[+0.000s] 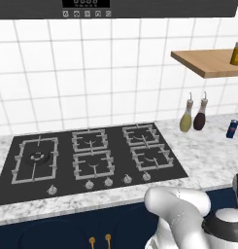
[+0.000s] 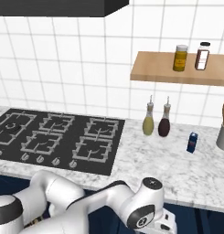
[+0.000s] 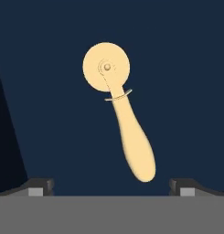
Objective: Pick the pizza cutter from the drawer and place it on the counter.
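In the hand view the pizza cutter (image 3: 120,114) lies flat on the dark blue drawer floor (image 3: 186,68). Its round wheel points toward the top of that view and its rounded handle slants down toward the lower right. The gripper (image 3: 111,186) hangs above it with its two dark fingertips (image 3: 40,186) spread wide, one at the lower left and one at the lower right. The handle's end lies between them, nearer the right tip, and neither tip touches the cutter. A darker strip, likely the drawer's side, runs along the left edge of that view.

In both base views the white arm bends down below the front edge of the counter (image 2: 177,169). The black hob (image 1: 91,155) sits in the counter's left part. Near the back edge, beside the hob's right side, an olive bottle (image 2: 148,119) and a dark bottle (image 2: 164,121) stand just beside each other. A small blue can (image 2: 192,142) stands further right. A wooden shelf (image 2: 177,68) on the tiled wall carries two jars (image 2: 180,58).
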